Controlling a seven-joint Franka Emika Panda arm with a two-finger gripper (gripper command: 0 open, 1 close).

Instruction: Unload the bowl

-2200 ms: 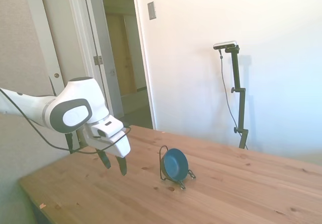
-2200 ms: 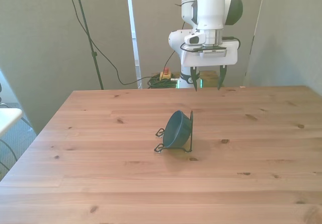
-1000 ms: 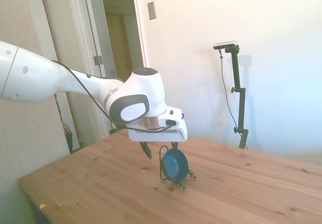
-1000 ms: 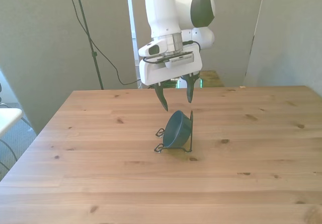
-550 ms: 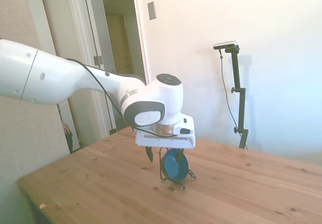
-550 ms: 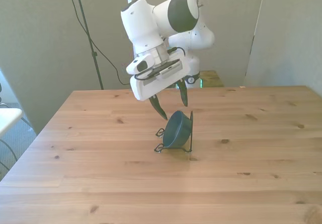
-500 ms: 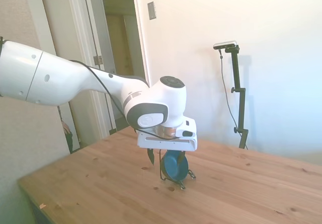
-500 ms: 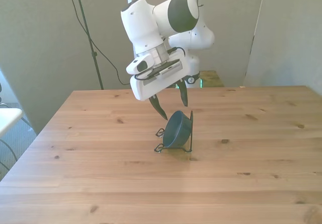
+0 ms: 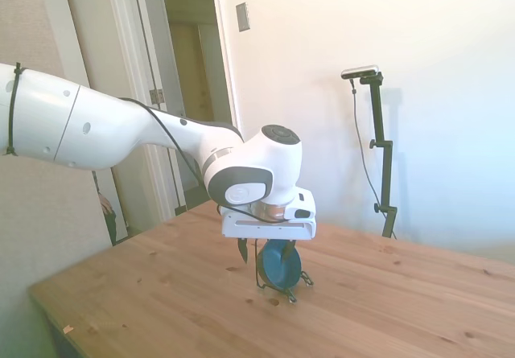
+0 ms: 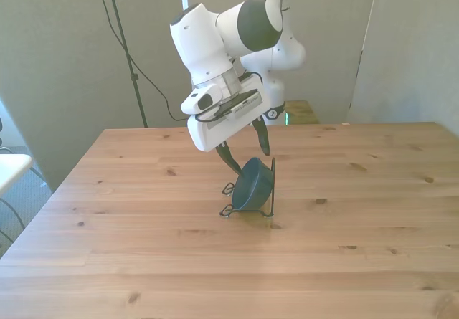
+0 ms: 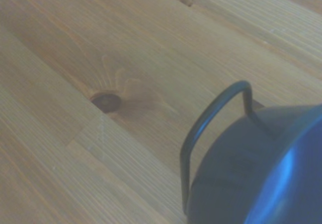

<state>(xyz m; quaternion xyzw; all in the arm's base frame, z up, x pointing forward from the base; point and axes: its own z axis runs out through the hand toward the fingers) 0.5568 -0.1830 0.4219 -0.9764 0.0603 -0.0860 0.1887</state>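
Resting on edge in thin black wire rack (image 10: 267, 190): glossy, round, dark blue bowl (image 10: 251, 185). Hovering just above, gripper (image 10: 246, 151), fingers spread, grasping nothing.

The only things standing on the wooden table (image 10: 143, 247) are the dark blue bowl (image 10: 251, 184) and the thin black wire rack (image 10: 271, 190) that props it on edge near the table's middle, so the boards lie free all around them, broadly on the near side and toward the front view's left and right. The rack's upright loop (image 11: 211, 116) rises close against the bowl's rim on the front view's right and blocks a pass there. The gripper (image 10: 247, 153) hangs just above the bowl's upper far rim, fingers spread, taking up the room over it.
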